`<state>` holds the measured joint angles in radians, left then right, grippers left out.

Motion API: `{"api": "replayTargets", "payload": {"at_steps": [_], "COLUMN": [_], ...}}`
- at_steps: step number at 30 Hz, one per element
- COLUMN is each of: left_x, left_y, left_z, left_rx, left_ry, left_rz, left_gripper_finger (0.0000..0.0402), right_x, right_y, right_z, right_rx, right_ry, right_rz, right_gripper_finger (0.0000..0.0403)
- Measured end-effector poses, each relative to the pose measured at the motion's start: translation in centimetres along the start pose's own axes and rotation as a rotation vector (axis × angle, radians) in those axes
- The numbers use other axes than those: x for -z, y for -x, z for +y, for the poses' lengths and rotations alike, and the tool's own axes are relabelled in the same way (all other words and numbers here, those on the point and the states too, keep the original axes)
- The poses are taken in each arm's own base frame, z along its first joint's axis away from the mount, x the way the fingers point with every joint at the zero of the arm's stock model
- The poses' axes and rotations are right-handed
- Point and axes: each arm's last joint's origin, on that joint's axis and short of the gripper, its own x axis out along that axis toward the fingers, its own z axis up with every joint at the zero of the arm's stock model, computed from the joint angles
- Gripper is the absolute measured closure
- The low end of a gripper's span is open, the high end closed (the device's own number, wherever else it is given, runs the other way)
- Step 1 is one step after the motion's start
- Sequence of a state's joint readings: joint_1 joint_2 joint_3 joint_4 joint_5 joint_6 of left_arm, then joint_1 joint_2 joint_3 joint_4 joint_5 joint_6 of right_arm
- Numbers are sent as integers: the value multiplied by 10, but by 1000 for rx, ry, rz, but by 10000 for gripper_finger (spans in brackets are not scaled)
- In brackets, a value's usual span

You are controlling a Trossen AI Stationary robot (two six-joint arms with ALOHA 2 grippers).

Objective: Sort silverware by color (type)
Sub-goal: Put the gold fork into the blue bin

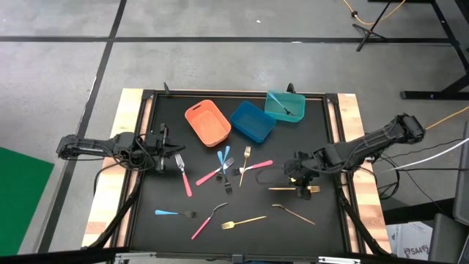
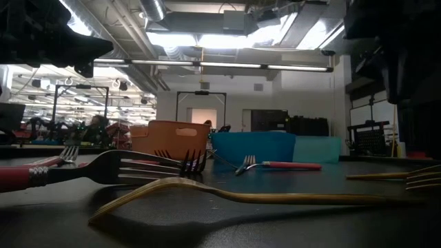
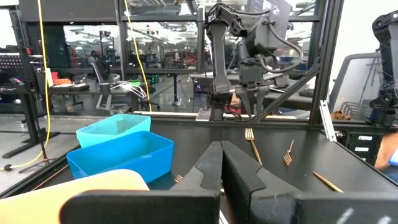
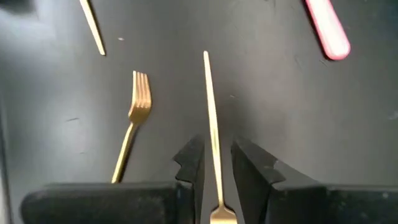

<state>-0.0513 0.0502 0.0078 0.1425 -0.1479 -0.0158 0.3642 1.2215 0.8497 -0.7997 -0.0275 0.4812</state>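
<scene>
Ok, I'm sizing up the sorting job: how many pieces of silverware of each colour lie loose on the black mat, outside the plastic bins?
Pink-handled silverware: 4
Light-blue-handled silverware: 3 (two lie crossed, so this is less certain)
All-gold silverware: 4, one of them at the right claw
Total: 11
</scene>
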Motion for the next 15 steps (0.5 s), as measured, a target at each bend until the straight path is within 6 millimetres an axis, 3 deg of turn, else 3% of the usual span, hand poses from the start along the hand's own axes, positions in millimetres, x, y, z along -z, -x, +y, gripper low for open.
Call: {"api": "replayTargets", "payload": {"at_steps": [15], "left_x": [0], "left_y": [0], "left_z": [0], "left_rx": [0], "left_ry": [0], "left_rz": [1], "left_gripper_finger": [401], "right_x": [22], "right_y": [-4], "right_z": [20], "right_rx": [97], "right_ry": [-1], "right_rz": [66], "right_gripper_finger": [331]}}
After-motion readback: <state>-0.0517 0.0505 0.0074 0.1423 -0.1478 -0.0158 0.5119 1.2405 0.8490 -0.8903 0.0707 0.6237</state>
